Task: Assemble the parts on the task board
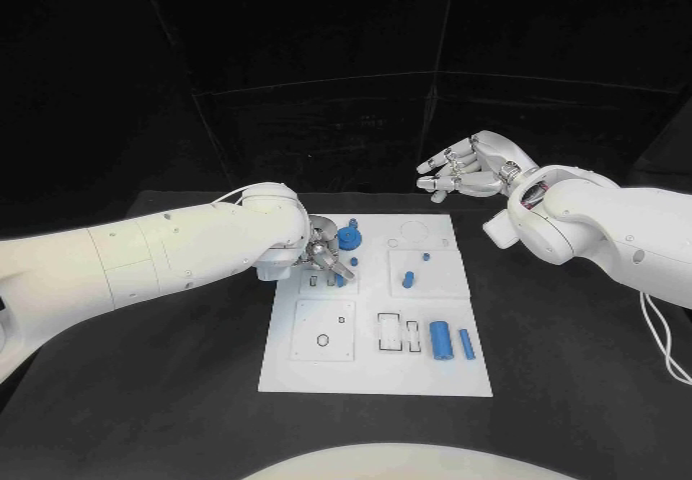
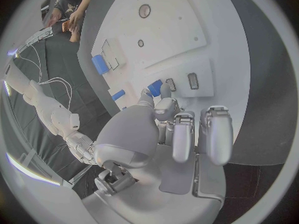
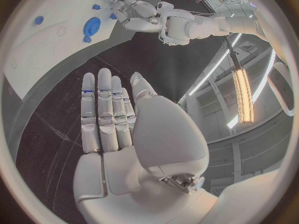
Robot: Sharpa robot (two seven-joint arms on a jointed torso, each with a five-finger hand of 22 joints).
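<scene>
**Left hand on a small part at the board's far end**

The left hand (image 1: 326,260) pinches a small blue part (image 2: 155,87) over the task board (image 1: 375,375), beside the round blue part (image 1: 349,238); the right hand (image 1: 469,165) hovers beyond the board's far edge, fingers apart, holding nothing; two blue cylinders (image 1: 451,340) lie near its front edge.

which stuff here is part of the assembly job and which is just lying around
Part of the job:
- task board
- blue round part
- large blue cylinder
- slim blue peg
- small blue pieces
- left robot hand, over the board
- right robot hand, raised off the board, holding nothing

Just lying about:
- black table
- white cables hanging from the right arm
</scene>
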